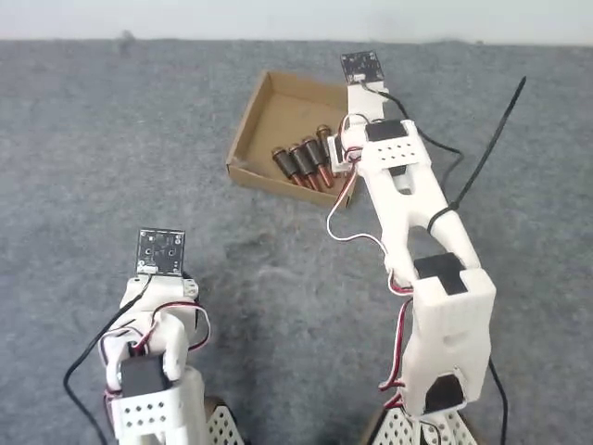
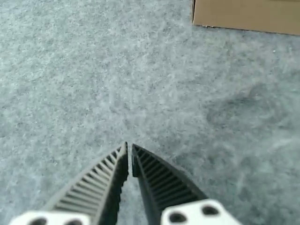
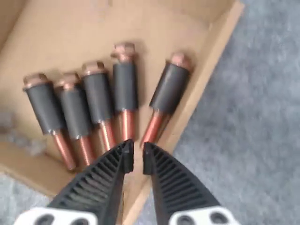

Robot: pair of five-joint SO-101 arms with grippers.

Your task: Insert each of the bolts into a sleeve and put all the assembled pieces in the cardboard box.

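**tinker_a:** So which way do the pieces lie from the right gripper?

**boltfan:** Pretty much right under its tips. Five copper bolts in dark grey tube sleeves are lying flat in the open brown cardboard box, side by side in its near-right part. Their long axes run roughly far to near, heads far and bare shanks pointing near, toward the gripper. The rightmost piece is tilted a bit off the other four and sits just beside the box's right wall.

**tinker_a:** Is it holding anything?

**boltfan:** Nope, its jaws are pressed nearly together with nothing between them, hanging over the shank ends by the box's near edge. The left gripper is pinched together too, also empty. It sits over the fuzzy grey table cover on the near left, well apart from the box. All five look sleeved and boxed, so I'd guess the job's about done. Any last nudge would be the right arm's call, since it's way nearer.
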